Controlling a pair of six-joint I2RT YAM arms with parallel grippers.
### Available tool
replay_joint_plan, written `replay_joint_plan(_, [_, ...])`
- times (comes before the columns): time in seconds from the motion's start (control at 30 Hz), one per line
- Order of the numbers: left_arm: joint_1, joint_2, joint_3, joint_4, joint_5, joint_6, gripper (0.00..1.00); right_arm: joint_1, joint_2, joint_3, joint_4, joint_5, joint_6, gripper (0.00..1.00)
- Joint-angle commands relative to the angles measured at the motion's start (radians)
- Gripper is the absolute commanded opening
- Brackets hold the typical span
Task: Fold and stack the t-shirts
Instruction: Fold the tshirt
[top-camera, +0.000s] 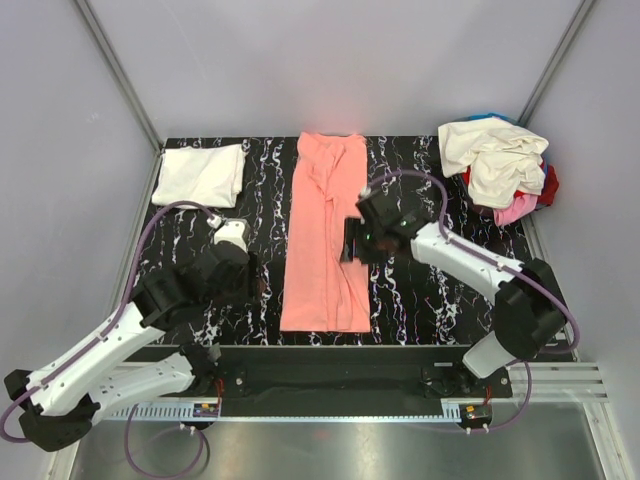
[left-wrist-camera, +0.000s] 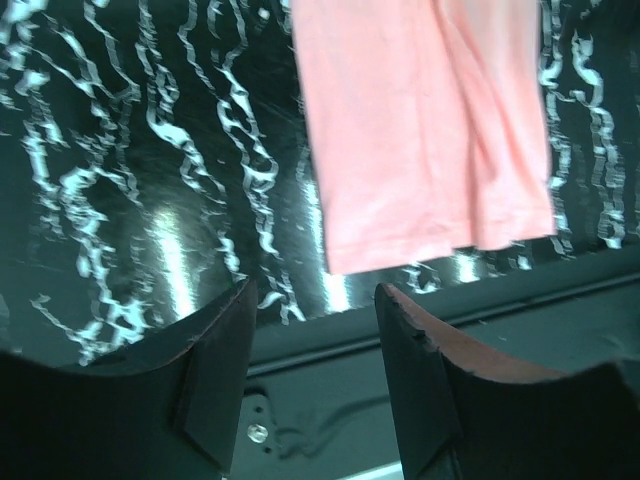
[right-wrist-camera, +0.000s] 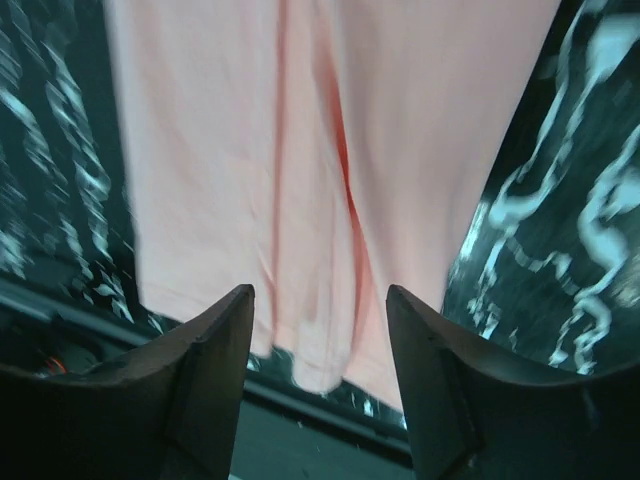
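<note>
Salmon-pink cotton t-shirt (top-camera: 325, 235), folded lengthwise into a long strip, lies down the middle of the black white-veined table (top-camera: 440, 300), reaching from the far edge almost to the near edge. The right gripper (right-wrist-camera: 320, 292) hangs over the strip's right side, jaws spread and holding nothing. The left gripper (left-wrist-camera: 315, 290), likewise parted and empty, hovers above bare tabletop left of the shirt's near end. A white folded t-shirt (top-camera: 200, 173) rests at the far left corner; a heap of cream, red, bright pink and blue t-shirts (top-camera: 500, 165) fills the far right corner.
</note>
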Motion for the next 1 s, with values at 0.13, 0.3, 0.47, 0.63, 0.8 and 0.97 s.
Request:
replay_joint_plan(0.13, [0.007, -0.094, -0.106, 0.128, -0.077, 0.103, 0.54, 0.15, -0.033, -0.297, 0.17, -0.076, 0.223, 0.58])
replay_joint_plan(0.3, [0.007, -0.148, -0.117, 0.126, -0.1, 0.092, 0.57, 0.162, -0.031, -0.323, 0.184, -0.071, 0.231, 0.57])
replay_joint_plan(0.47, [0.007, -0.136, -0.117, 0.126, -0.109, 0.087, 0.57, 0.179, -0.04, -0.287, 0.149, -0.065, 0.232, 0.56])
replay_joint_plan(0.63, [0.008, -0.104, -0.114, 0.122, -0.115, 0.087, 0.56, 0.195, -0.054, -0.238, 0.082, -0.017, 0.223, 0.56])
replay_joint_plan(0.8, [0.007, -0.111, -0.115, 0.122, -0.119, 0.087, 0.55, 0.196, -0.037, -0.222, 0.08, -0.005, 0.217, 0.56])
replay_joint_plan(0.97, [0.007, -0.117, -0.117, 0.123, -0.12, 0.084, 0.55, 0.196, 0.007, -0.214, 0.083, 0.003, 0.209, 0.56])
